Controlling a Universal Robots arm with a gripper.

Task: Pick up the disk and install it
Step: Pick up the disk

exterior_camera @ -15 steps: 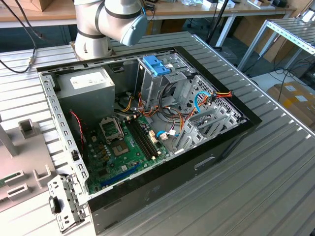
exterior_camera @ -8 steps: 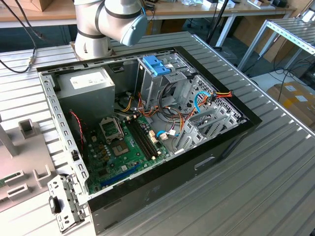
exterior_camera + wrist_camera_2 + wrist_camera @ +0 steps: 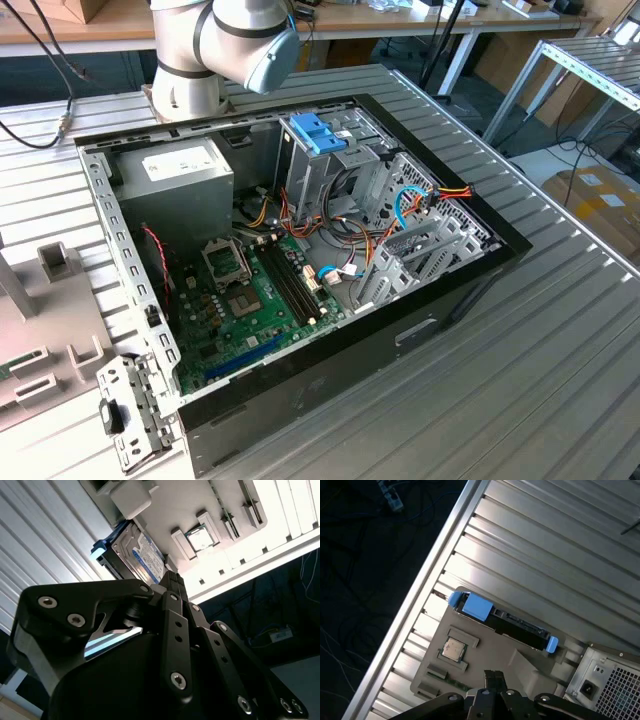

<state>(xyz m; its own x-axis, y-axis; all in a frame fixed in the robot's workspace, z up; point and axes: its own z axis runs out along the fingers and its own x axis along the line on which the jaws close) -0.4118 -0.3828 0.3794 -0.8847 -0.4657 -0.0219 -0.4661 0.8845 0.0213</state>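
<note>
- Starting big: the ribbed metal table (image 3: pixel 560 380) carries an open computer case (image 3: pixel 300 385) with its blue latch (image 3: pixel 318 133) up by the drive cage. Going by where the disk sits, none of the install part is done yet.
- The grey fixture tray (image 3: pixel 490 652) lies flat on the table, just beside a vented grey box (image 3: pixel 615 685). A processor chip (image 3: pixel 453 650) sits in one of its pockets.
- The disk (image 3: pixel 517 622) stands on edge in a slot of that tray, well apart from the case, with a blue end piece (image 3: pixel 475 606) on each side. The thin upward-facing edge runs parallel to the table's grooves. In the second wrist view the white label (image 3: pixel 145 555) faces the chip side of the tray. Whether the upper edge is a long side or a short end, and so whether the long axis is level or upright, can't be told for sure.
- The gripper (image 3: pixel 493 675) hangs over the tray on the chip side, near the disk but not touching it. Its fingertips (image 3: pixel 170 582) look pressed together with nothing between them, so it's closed and empty.
- The step in hand looks like the approach for the pick. A grab would call for spreading the fingers past the thin body, squaring them to the two flat faces, and coming down between the blue pieces.
</note>
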